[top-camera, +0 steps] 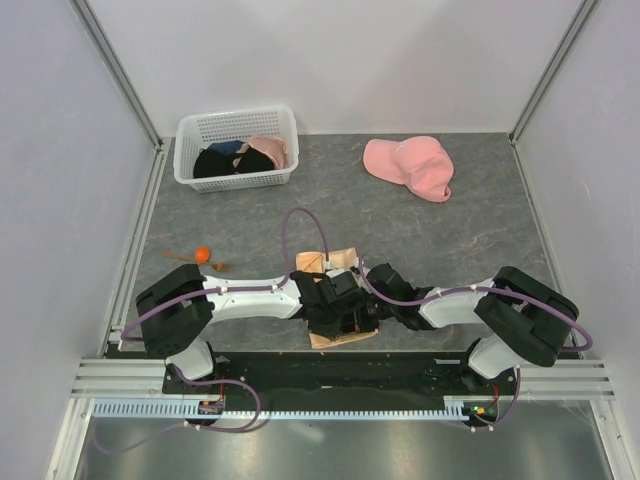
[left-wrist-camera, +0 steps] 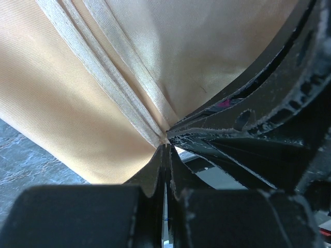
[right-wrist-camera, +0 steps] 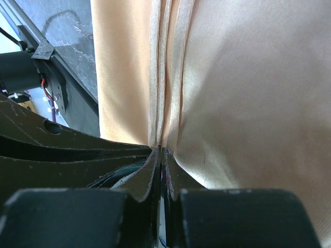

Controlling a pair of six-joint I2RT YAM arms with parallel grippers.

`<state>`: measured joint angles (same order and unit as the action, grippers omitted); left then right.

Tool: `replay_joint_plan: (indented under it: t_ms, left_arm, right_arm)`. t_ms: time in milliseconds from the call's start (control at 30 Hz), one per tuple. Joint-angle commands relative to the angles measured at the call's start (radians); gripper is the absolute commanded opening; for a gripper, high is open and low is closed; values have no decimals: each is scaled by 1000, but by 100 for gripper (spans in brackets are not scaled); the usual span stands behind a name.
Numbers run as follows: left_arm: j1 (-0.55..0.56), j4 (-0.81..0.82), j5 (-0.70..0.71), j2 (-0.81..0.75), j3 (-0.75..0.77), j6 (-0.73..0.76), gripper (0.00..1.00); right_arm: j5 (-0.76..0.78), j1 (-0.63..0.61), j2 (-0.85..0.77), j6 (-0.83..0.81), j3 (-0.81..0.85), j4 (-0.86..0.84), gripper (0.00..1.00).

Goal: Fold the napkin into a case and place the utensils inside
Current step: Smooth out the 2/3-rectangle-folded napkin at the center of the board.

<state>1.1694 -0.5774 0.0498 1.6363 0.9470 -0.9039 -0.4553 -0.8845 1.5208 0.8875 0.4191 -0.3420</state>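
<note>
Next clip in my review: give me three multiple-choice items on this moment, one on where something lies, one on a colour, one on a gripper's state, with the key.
1. The orange-bowled spoon lies:
A. on the table, left of the napkin
B. tucked inside the napkin
C. at the far right corner

2. The cap at the far right is:
A. white
B. pink
C. blue

3. The left gripper is:
A. wide open
B. holding the spoon
C. shut on the napkin's edge

Key: 1 A, the top view shows it on bare table to the left; 2 B, it is plainly pink; 3 C, the left wrist view shows the fingers pinched together on the hemmed edge.
</note>
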Motion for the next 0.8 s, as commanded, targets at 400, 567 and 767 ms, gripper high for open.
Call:
replay_joint_plan:
  t_ms: [400, 567, 767]
  left_arm:
    - [-2, -12, 47, -190, -11, -36, 25]
    - [-57, -67, 88, -280, 7, -15, 23]
    - [-350, 17, 39, -313, -1, 110, 12]
  right_arm:
    - [53, 39, -134, -84, 90, 225, 20]
    - [50, 88, -169, -130, 125, 308, 29]
    - [33, 36, -113, -142, 187, 316, 35]
